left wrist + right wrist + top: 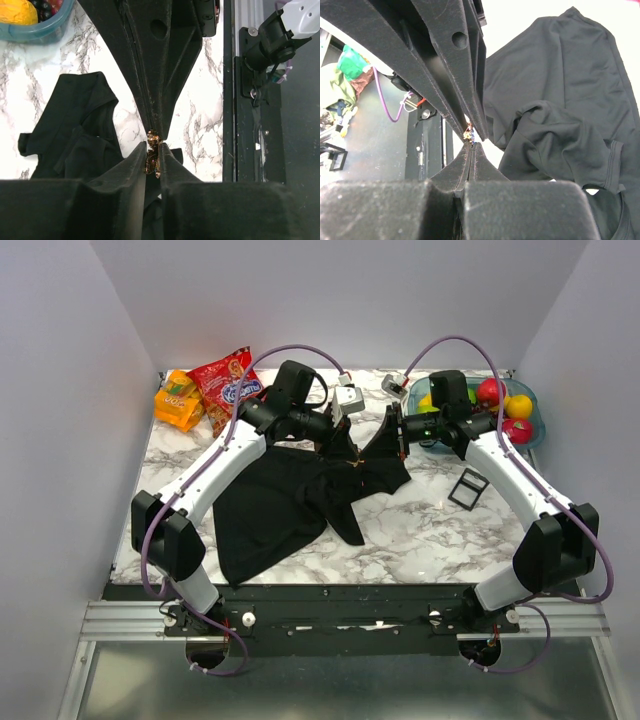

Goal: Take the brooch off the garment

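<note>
Brooch (152,156) sits between jaws of the left gripper (153,146) (right gripper (472,146) meets it).

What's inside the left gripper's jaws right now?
The brooch shows gold in the narrow gap between the fingers of the left gripper, with the right gripper shut tip-to-tip against it. The fingers cover its back, but the garment is not pinned there.
</note>
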Available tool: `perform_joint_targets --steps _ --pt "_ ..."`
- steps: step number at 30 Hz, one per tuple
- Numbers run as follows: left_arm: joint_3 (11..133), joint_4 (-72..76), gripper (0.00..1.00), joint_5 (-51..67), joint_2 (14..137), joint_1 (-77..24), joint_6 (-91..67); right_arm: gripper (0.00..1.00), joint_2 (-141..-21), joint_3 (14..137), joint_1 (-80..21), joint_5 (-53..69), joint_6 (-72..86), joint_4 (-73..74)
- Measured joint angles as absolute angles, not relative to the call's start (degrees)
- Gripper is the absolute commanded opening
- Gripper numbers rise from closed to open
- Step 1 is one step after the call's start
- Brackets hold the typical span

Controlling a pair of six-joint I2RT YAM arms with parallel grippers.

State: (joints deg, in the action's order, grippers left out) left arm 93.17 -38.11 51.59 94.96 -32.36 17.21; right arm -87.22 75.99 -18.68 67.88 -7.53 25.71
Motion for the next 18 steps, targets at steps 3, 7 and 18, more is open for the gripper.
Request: perform_joint_targets --steps 3,7,18 --pt "93.82 -38.94 0.33 51.40 94.96 -32.34 18.46 0.00 -86.87 75.70 -18.68 67.85 -7.46 25.82" --pt "94.08 -39.40 0.33 51.31 94.83 -32.32 19.77 0.00 -86.87 75.68 -18.68 67.85 -7.05 25.80" --pt "94.08 -39.51 0.46 51.33 94.37 -32.21 20.10 0.00 -86.87 75.68 -18.68 67.88 -5.80 25.82"
